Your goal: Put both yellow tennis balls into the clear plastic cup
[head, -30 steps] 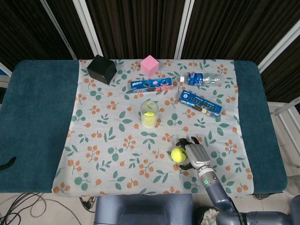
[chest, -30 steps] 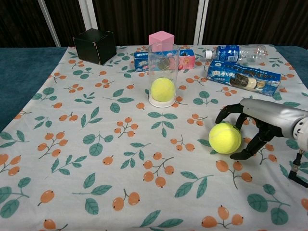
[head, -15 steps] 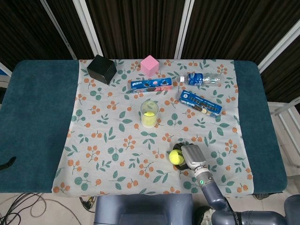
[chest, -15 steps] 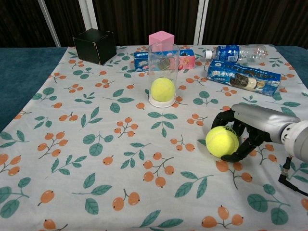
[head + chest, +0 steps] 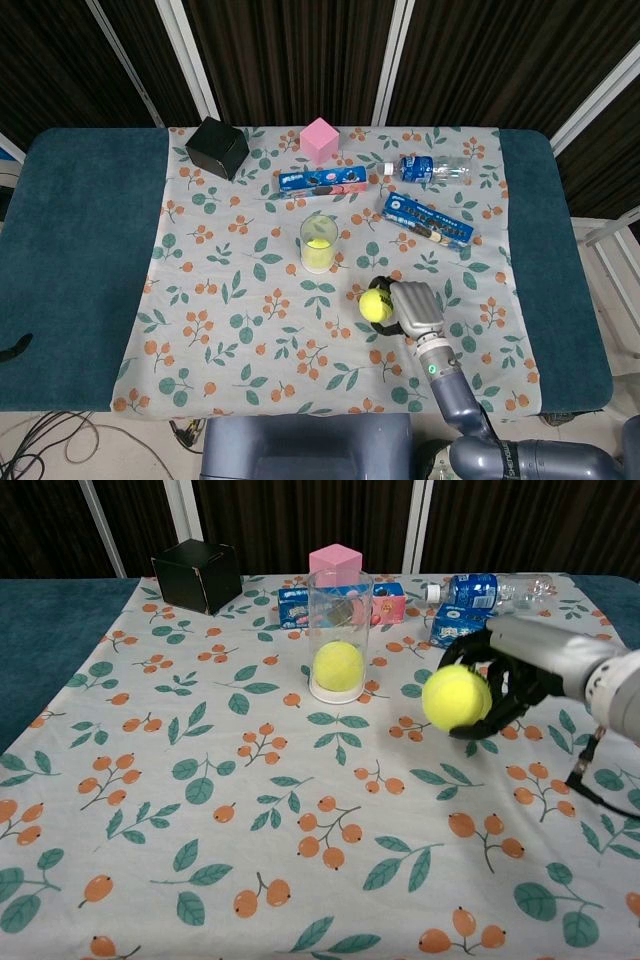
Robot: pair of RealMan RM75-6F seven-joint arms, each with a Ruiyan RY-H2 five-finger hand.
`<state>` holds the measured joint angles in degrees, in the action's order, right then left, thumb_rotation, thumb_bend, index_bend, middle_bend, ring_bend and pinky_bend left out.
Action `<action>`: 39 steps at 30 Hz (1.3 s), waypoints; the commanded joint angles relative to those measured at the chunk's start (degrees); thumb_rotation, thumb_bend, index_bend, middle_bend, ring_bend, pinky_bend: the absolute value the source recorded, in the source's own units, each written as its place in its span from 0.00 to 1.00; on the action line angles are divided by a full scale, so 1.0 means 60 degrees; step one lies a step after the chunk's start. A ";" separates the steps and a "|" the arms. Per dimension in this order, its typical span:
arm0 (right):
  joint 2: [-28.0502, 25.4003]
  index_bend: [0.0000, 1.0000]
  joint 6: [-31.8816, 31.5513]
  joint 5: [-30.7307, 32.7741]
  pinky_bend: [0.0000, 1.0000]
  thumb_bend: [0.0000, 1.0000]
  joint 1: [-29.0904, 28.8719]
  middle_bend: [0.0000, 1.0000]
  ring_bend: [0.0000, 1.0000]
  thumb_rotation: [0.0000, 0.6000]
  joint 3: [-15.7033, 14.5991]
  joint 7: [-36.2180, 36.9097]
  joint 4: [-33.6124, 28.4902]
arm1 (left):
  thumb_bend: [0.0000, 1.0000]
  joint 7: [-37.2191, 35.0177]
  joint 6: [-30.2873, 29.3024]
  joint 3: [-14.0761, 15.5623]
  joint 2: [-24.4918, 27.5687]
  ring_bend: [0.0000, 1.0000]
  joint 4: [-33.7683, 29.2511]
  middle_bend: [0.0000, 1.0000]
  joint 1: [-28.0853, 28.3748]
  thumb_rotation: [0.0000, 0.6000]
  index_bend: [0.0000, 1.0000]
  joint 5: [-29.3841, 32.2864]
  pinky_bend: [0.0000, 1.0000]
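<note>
Head view: my right hand (image 5: 415, 309) grasps the second tennis ball (image 5: 377, 303), near and right of the clear plastic cup (image 5: 319, 243), which contains the first ball (image 5: 318, 245). Chest view: the held ball hangs above the tablecloth (image 5: 200, 810); insertion remains.

Robot lab — curtained walls (image 5: 300, 50), cloth-covered table (image 5: 80, 250)

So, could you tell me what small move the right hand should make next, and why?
Probably carry the held yellow tennis ball left and up until it is over the clear plastic cup. The right hand grips the ball clear of the cloth, lower than the cup's rim; the other ball is already inside.
</note>
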<state>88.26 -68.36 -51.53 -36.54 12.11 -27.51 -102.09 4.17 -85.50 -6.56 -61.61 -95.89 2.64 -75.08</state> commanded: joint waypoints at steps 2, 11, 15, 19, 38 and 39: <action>-0.0605 0.52 0.0256 0.0643 0.69 0.60 -0.0870 0.47 0.61 1.00 0.1232 -0.0732 -0.0013 | 0.12 0.0038 0.0022 0.0016 -0.0008 0.00 -0.0018 0.00 0.0008 1.00 0.08 -0.0004 0.08; -0.0416 0.53 0.1288 0.2412 0.77 0.60 -0.2971 0.47 0.60 1.00 0.2895 -0.1485 0.1402 | 0.12 0.0191 0.0119 0.0063 -0.0044 0.00 -0.0050 0.00 0.0046 1.00 0.08 0.0011 0.08; 0.0027 0.53 0.1324 0.3123 0.80 0.60 -0.3929 0.47 0.59 1.00 0.3214 -0.1935 0.2135 | 0.12 0.0153 0.0106 0.0021 -0.0039 0.00 -0.0033 0.00 0.0046 1.00 0.08 0.0064 0.08; 0.0397 0.53 0.1370 0.3863 0.82 0.60 -0.4595 0.47 0.55 1.00 0.3375 -0.2234 0.2487 | 0.12 0.0125 0.0162 0.0010 -0.0018 0.00 -0.0034 0.00 0.0057 1.00 0.08 0.0122 0.08; 0.0434 0.46 0.1487 0.5654 0.24 0.58 -0.5491 0.35 0.40 1.00 0.2874 -0.2742 0.2601 | 0.12 0.0000 0.0141 -0.0021 0.0066 0.00 -0.0057 0.00 0.0032 1.00 0.08 0.0166 0.08; 0.0390 0.45 0.1466 0.5690 0.10 0.57 -0.5506 0.34 0.38 1.00 0.2859 -0.2750 0.2567 | 0.12 0.0006 0.0138 -0.0023 0.0063 0.00 -0.0057 0.00 0.0030 1.00 0.08 0.0174 0.08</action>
<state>90.86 -59.54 -17.61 -69.42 29.43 -43.84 -86.43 4.20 -84.66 -6.69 -61.22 -96.24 2.83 -74.04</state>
